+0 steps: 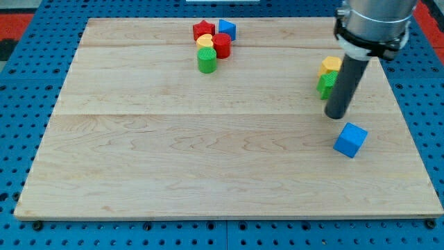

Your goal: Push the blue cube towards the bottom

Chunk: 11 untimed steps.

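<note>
Bench (173, 160) open across centre, left and near side. Far-centre cluster blocks passage: red star (202, 29), blue block (227, 30), yellow block (205, 42), red cylinder (222, 46), green cylinder (207, 61). Right side: yellow block (330, 66) and green block (326, 85) touching.

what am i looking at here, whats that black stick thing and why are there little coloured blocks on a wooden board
This is one camera picture looking down at a slant on a wooden board that lies on a blue pegboard. The black stick is the end of a robot arm: a plain rod with no gripper, so nothing is held. It only pushes blocks by sliding my tip along the board.

My tip stands just above the blue cube at the view's right, which it is meant to push towards the bottom. Partly behind the rod sit a yellow block and a green block.

Near the view's top is a cluster: a red star, another blue block, a yellow heart, a red cylinder and a green cylinder.
</note>
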Tool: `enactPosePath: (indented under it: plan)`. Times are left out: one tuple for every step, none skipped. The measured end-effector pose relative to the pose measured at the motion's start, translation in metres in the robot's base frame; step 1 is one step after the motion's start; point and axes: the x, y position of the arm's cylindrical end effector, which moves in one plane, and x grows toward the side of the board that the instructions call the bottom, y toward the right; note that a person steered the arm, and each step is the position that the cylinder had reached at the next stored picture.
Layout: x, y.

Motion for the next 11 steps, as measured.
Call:
enactPosePath:
  plan:
    - [0.0, 0.0]
    - [0.026, 0.007]
    - [0.05, 0.013]
    - [0.05, 0.013]
    - [0.057, 0.013]
    - [0.067, 0.013]
    - [0.068, 0.013]
    - [0.067, 0.013]
    - [0.027, 0.025]
    - [-0.028, 0.056]
    - [-0.082, 0.067]
